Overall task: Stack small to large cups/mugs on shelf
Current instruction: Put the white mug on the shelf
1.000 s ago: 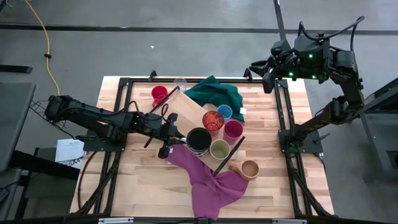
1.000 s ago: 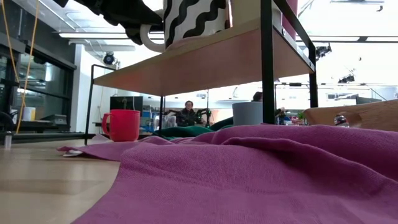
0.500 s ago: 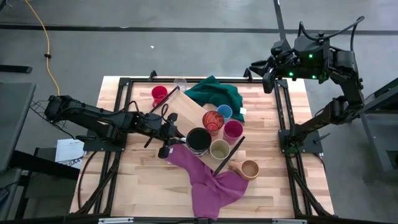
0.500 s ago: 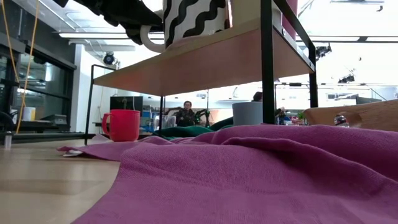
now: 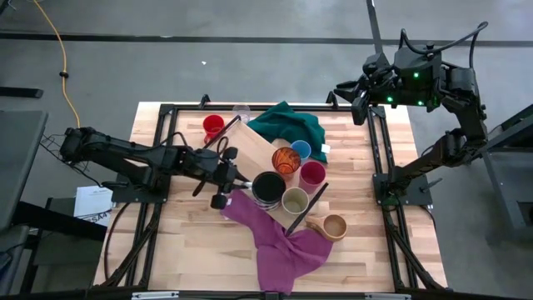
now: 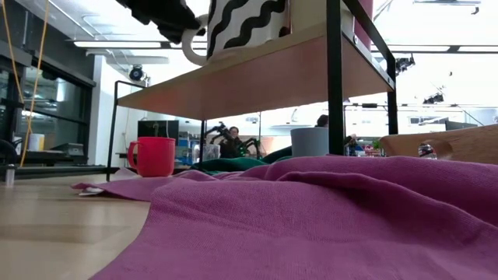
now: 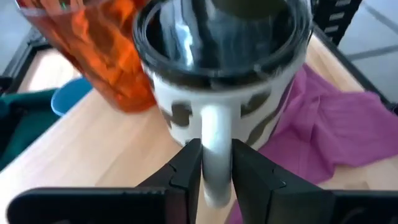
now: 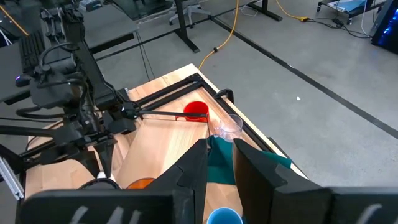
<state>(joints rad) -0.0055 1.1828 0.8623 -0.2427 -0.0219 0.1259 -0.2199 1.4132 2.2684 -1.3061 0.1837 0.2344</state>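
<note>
Mid-table on the shelf (image 5: 250,152), left gripper (image 7: 210,167) pinches the black mug (image 5: 266,187) by its handle; right gripper (image 8: 216,163), fingers nearly together, hangs upper right.

Both arms are dark, jointed tubes. The right arm (image 5: 450,92) at upper right carries small green lights and looping black cables. The left arm (image 5: 125,158) ends in blocky black fingers (image 7: 186,168).
</note>
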